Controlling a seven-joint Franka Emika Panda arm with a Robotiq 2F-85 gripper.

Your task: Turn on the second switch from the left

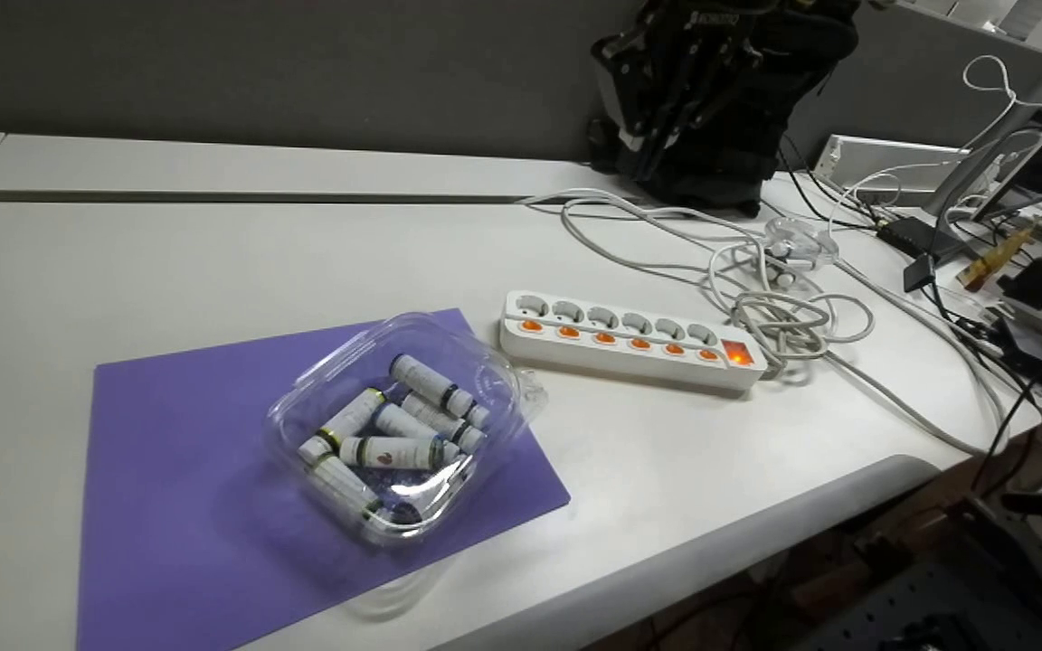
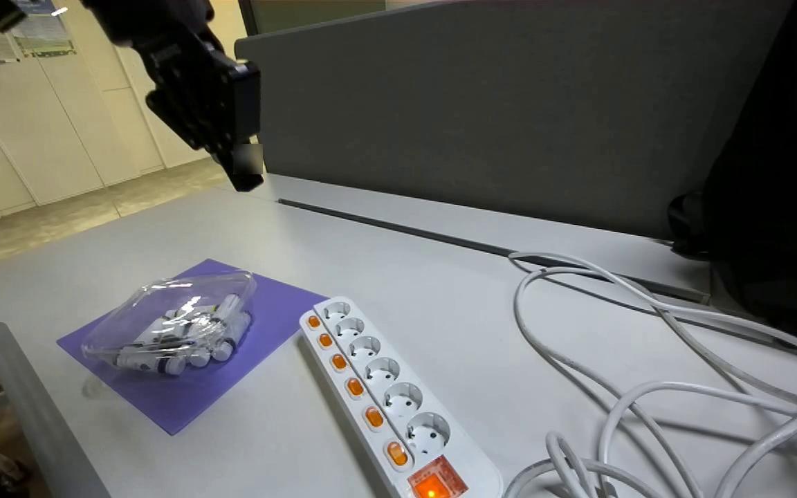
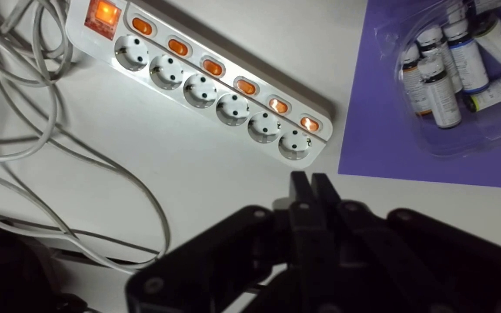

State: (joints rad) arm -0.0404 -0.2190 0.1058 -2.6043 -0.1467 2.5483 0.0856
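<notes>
A white power strip point(image 1: 620, 362) lies on the table with several sockets and a row of small orange switches. It also shows in an exterior view point(image 2: 364, 404) and the wrist view point(image 3: 222, 84). Its large red main switch point(image 1: 738, 353) glows at the cable end. The second small switch from the far end point(image 1: 568, 332) shows a bright glint in the wrist view point(image 3: 278, 105); I cannot tell whether it is lit. My gripper point(image 3: 310, 176) is empty, its fingers nearly together, above the table and apart from the strip. It shows in one exterior view point(image 1: 648, 145) point(image 2: 249, 169).
A clear plastic box point(image 1: 403, 330) of small bottles stands on a purple sheet point(image 1: 168, 470) beside the strip's far end. Tangled pale cables point(image 1: 783, 325) lie at the main-switch end. A dark grey partition point(image 1: 259, 72) runs along the back.
</notes>
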